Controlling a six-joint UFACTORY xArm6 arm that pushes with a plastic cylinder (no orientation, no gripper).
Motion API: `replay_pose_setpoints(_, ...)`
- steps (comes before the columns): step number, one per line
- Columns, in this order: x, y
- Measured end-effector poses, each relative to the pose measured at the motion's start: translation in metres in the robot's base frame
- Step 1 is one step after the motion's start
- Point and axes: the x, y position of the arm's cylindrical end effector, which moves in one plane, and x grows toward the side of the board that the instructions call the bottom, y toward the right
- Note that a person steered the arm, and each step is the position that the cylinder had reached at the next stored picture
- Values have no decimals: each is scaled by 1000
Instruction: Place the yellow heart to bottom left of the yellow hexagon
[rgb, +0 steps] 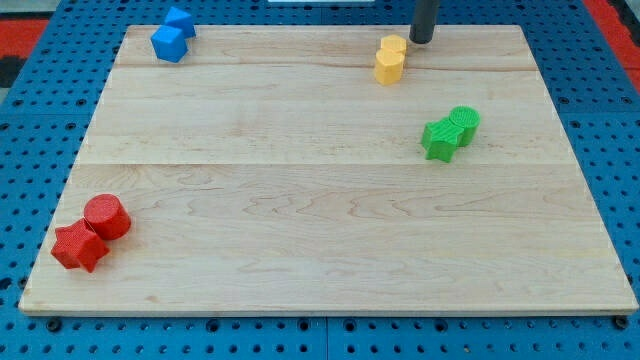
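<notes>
Two yellow blocks touch each other near the view's top, right of centre. The upper one (394, 46) looks like the hexagon. The lower one (388, 68), just below and slightly left of it, looks like the heart. My tip (421, 41) stands on the board just right of the upper yellow block, very close to it; I cannot tell whether it touches.
Two blue blocks (172, 36) sit together at the top left. A green cylinder (465, 121) and a green star (439, 139) touch at the right. A red cylinder (107, 216) and a red star (78, 246) touch at the bottom left. The wooden board (320, 230) lies on blue pegboard.
</notes>
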Motion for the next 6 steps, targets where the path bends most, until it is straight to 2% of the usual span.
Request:
replay_pose_setpoints(1, 0, 0)
replay_pose_setpoints(2, 2, 34)
replay_pose_setpoints(3, 24, 32)
replay_pose_setpoints(4, 36, 5)
replay_pose_setpoints(6, 38, 5)
